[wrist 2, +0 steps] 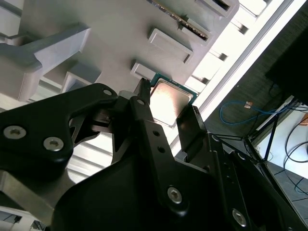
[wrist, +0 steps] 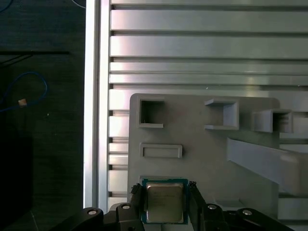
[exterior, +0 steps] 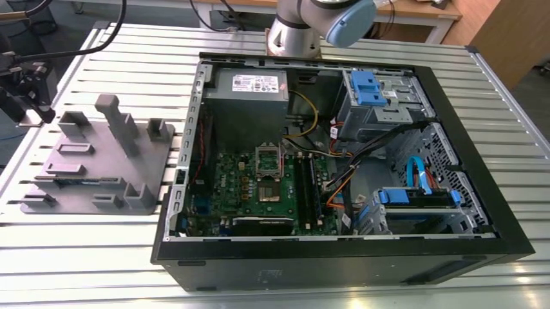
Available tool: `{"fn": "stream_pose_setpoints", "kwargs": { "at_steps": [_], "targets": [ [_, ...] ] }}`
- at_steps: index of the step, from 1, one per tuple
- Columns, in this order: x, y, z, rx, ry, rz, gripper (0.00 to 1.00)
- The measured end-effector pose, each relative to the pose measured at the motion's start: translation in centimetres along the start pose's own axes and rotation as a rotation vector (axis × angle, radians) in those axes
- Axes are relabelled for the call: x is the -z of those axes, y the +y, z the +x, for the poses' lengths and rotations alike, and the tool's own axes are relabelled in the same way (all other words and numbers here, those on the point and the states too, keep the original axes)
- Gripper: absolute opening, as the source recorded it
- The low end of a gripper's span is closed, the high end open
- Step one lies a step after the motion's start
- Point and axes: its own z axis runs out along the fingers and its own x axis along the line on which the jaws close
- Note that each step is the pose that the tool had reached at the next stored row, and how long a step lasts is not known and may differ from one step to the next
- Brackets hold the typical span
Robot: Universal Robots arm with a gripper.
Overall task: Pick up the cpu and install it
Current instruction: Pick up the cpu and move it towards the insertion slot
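Across the slatted tabletop (exterior: 103,257) we had one open computer case (exterior: 481,244) and one grey fixture (exterior: 94,161). Over that fixture, in the first wrist view, the pincer (wrist: 164,188) sat partly open, two fingers (wrist: 136,197) pinching the single cpu (wrist: 164,204) by opposite edges. Light, thin, stiff, we reckoned, yet fragile: edges only, gently, never the faces.

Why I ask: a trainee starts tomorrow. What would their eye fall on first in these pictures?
Most striking is the open computer case on the slatted metal table, its green motherboard bare, in the exterior view. At that view's left stands the grey plastic fixture. In both wrist views the gripper is holding the cpu at that fixture's edge.
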Motion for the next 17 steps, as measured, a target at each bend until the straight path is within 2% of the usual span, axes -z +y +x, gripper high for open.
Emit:
{"fn": "stream_pose_setpoints", "kwargs": {
  "at_steps": [17],
  "targets": [
    [0.62, 0.02, 0.00, 0.000, 0.0001, 0.0000, 0.47]
  ]
}}
